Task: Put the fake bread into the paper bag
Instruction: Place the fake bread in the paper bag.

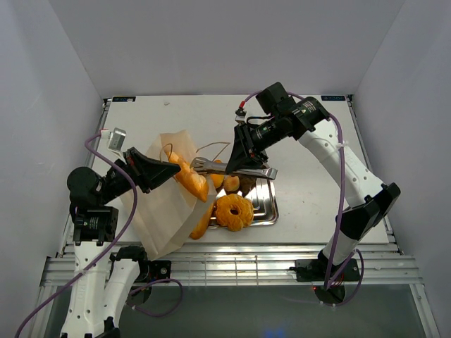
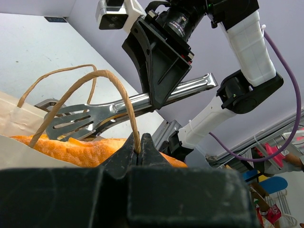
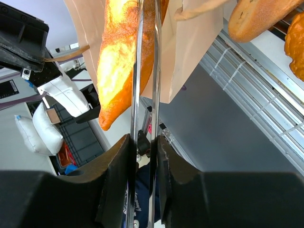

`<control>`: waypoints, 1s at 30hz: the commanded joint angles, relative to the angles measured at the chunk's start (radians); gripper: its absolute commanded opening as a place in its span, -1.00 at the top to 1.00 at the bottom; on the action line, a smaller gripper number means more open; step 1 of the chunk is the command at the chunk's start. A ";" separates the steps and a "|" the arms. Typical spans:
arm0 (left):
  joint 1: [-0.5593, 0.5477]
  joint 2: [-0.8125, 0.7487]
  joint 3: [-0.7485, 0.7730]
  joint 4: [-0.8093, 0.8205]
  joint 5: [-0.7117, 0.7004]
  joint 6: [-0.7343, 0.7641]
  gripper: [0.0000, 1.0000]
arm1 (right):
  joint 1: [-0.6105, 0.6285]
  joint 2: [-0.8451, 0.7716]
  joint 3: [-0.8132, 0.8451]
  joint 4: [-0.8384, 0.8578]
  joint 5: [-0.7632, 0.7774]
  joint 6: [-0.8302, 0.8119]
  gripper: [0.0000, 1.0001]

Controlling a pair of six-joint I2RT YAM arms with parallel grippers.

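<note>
A cream paper bag (image 1: pixel 163 211) is held up by its handle above the white worktop (image 1: pixel 310 141), its mouth towards the shiny steel tray (image 1: pixel 266 204). A long, glossy orange baguette (image 1: pixel 190 177) with a grainy crust rests in that mouth. A second baguette (image 1: pixel 203 223) pokes out below it, and a ring doughnut (image 1: pixel 234 211) and smaller oval rolls (image 1: pixel 230 183) sit on the tray.

The left arm reaches high from the near left corner, its forearm angled up towards the bag. The left pincer (image 2: pixel 141 148) is clenched on the bag's thin brown twisted cord handle (image 2: pixel 102 76), pinching it between the black fingertips.

The right arm arches over from the right side, elbow high and wrist bent down over the tray. The right pincer (image 3: pixel 145 140) is closed on the two flat polished arms of long metal tongs (image 3: pixel 146 85), squeezing them nearly together. The slotted tong heads lie just over the first baguette at the bag's mouth; whether they grip it cannot be told.
</note>
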 commanded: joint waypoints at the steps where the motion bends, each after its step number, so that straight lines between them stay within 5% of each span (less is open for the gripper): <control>1: -0.006 0.004 0.019 0.031 0.016 -0.004 1.00 | 0.001 -0.040 0.011 0.052 -0.063 -0.014 0.35; 30: -0.006 0.019 0.053 0.040 0.019 -0.012 1.00 | -0.005 -0.090 0.017 0.012 -0.054 -0.010 0.26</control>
